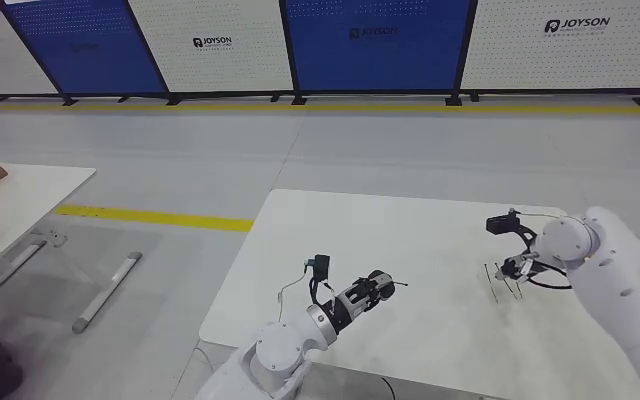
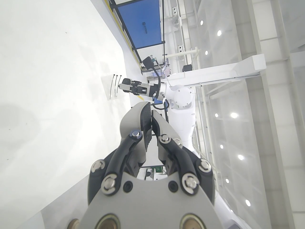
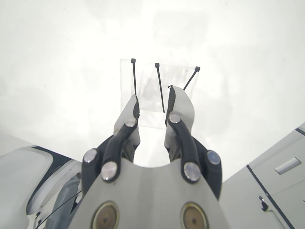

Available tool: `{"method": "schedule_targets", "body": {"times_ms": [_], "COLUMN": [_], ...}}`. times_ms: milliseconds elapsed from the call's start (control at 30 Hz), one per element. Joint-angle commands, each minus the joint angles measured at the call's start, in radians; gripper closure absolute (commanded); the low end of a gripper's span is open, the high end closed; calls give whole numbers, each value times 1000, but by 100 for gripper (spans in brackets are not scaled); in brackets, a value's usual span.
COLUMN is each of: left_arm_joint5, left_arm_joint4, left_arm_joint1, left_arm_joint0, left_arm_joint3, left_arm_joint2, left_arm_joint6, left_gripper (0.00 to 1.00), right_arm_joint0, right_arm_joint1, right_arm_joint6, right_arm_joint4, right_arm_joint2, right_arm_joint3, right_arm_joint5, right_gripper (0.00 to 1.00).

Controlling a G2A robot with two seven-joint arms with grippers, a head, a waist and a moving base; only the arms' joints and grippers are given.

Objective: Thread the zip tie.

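Three black zip ties (image 3: 159, 84) lie side by side on a clear plate (image 3: 127, 72) on the white table (image 1: 420, 230), at its right side. My right gripper (image 3: 154, 92) hangs open just above them, the middle tie lying between its fingers and the outer ties (image 3: 134, 77) beside them. In the top view this gripper (image 1: 508, 268) is right at the ties (image 1: 503, 281). My left gripper (image 2: 151, 111) is shut near the table's front middle; in the top view a thin black zip tie (image 1: 401, 284) sticks out of its tip (image 1: 385, 284). The left wrist view also shows the far right gripper (image 2: 125, 84).
The table between the two arms is bare white. A second white table (image 1: 40, 190) stands off to the left across a strip of floor. Blue and white panels (image 1: 380, 45) line the back of the room.
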Motion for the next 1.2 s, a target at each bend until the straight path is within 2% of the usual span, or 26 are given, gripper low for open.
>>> {"method": "schedule_targets", "body": {"times_ms": [0, 233, 833, 1000, 1100, 1167], "left_arm_joint5": [0, 0, 0, 0, 0, 0], "left_arm_joint4": [0, 0, 0, 0, 0, 0], "left_arm_joint1": [0, 0, 0, 0, 0, 0], "left_arm_joint0": [0, 0, 0, 0, 0, 0], "left_arm_joint3": [0, 0, 0, 0, 0, 0], "left_arm_joint2": [0, 0, 0, 0, 0, 0], "left_arm_joint6": [0, 0, 0, 0, 0, 0], "left_gripper": [100, 100, 100, 100, 100, 100], "right_arm_joint0": [5, 27, 98, 113, 124, 131], "right_arm_joint1": [-6, -30, -118, -142, -156, -164], "right_arm_joint6": [-1, -4, -20, -25, -30, -33], "right_arm_joint4": [0, 1, 9, 8, 10, 10], "right_arm_joint2": [-8, -37, -118, -136, -143, -147], "right_arm_joint3": [16, 78, 274, 328, 359, 378], "right_arm_joint5": [0, -1, -25, -34, -41, -46], "right_gripper": [74, 80, 79, 84, 100, 100]}}
